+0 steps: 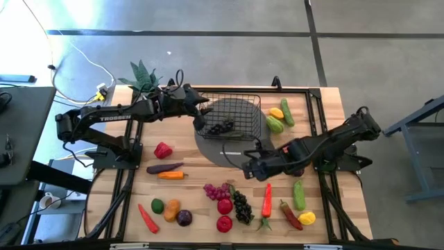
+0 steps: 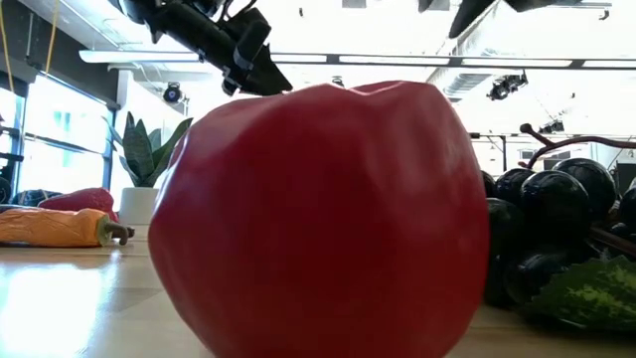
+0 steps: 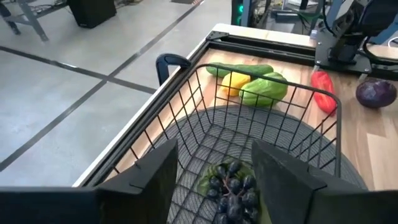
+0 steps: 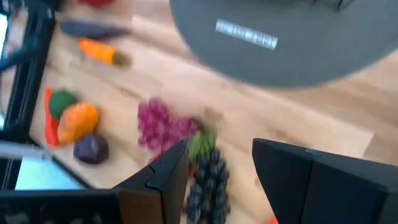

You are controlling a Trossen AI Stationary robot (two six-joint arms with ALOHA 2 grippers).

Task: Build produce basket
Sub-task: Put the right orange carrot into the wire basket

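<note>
The black wire basket [image 1: 239,111] stands on a flat grey disc [image 1: 229,149] at the table's far middle. A dark grape bunch [image 3: 233,190] lies on the basket's floor. My left gripper [image 3: 214,155] hovers open above the basket's left side [image 1: 202,111], with the grapes below its fingers. My right gripper [image 1: 247,167] hangs open over the table at the disc's near edge, nothing between its fingers [image 4: 219,149]. Loose produce lies on the near half of the table: purple-red grapes [image 1: 216,190], another dark bunch [image 1: 241,206], red apples [image 1: 224,206].
A cucumber [image 1: 287,111], a yellow piece [image 1: 277,113] and a green one [image 1: 275,125] lie right of the basket. A red pepper [image 1: 163,149], eggplant [image 1: 165,168] and carrot [image 1: 172,176] lie at the left. A potted plant [image 1: 142,75] stands at the far left corner.
</note>
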